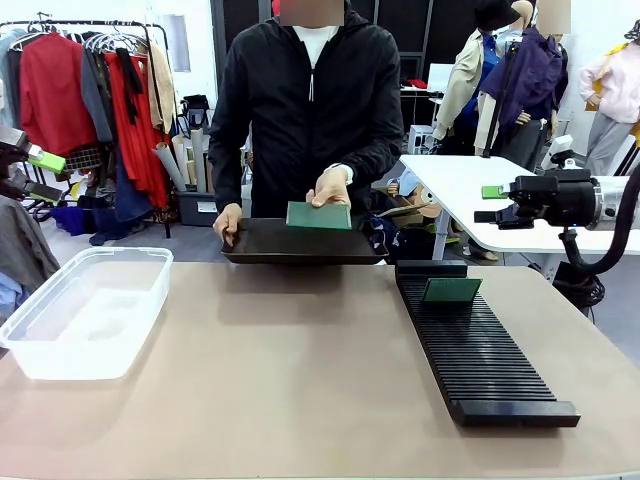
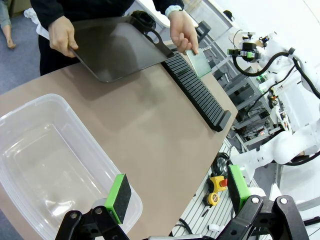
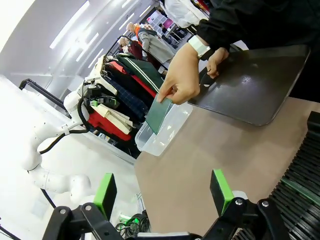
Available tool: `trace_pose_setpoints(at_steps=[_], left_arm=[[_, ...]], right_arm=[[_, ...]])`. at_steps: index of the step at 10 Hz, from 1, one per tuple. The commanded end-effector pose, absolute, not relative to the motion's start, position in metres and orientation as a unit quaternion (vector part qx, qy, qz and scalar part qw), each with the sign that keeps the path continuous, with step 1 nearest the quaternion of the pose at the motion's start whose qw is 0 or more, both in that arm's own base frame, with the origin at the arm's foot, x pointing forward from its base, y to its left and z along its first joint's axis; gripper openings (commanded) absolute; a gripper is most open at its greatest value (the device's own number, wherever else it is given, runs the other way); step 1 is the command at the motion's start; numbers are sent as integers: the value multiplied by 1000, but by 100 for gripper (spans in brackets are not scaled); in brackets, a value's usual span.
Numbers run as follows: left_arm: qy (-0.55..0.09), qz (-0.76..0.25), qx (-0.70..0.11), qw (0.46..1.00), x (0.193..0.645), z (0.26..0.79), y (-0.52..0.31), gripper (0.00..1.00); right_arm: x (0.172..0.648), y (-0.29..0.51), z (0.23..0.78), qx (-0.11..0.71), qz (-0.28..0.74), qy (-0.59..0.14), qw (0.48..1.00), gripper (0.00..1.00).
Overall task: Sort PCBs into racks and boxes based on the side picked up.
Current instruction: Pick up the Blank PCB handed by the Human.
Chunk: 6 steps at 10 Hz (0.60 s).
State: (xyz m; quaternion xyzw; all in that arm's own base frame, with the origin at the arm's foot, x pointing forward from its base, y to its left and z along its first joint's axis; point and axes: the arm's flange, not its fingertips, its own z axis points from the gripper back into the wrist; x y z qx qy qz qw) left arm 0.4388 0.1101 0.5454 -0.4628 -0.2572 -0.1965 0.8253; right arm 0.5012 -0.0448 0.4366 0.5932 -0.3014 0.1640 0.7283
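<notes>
Both tools are empty and spread wide. The right gripper hangs beyond the far end of the rack and to its right, raised above it. The left gripper waits well off to the rack's left, past the box. One PCB is pinched by its top edge in the person's hand. It stands upright just beyond the rack's far end and somewhat to its left, over the dark tray. A second PCB stands slotted near the rack's far end.

The main risk, as I judge it, is the handover. The board is thin and the person's fingers cover part of its upper edge, so jaws closing there could nip the hand. A shallow bite on a lower corner could let the board swivel or drop onto the tray. A reach by the right arm would pass close over the rack's far end, so a low path could knock the slotted board askew. Misreading which face is offered would send the board to the wrong place
</notes>
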Motion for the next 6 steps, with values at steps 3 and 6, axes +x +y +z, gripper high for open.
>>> trace_pose_setpoints(at_steps=[3, 6], left_arm=[[-259, -197, -466, 823, 438, 547, 109, 100], [-259, -197, -466, 823, 438, 547, 109, 100]], right_arm=[[504, -45, 438, 592, 170, -312, 723, 100], [502, -33, 432, 597, 166, -295, 727, 100]])
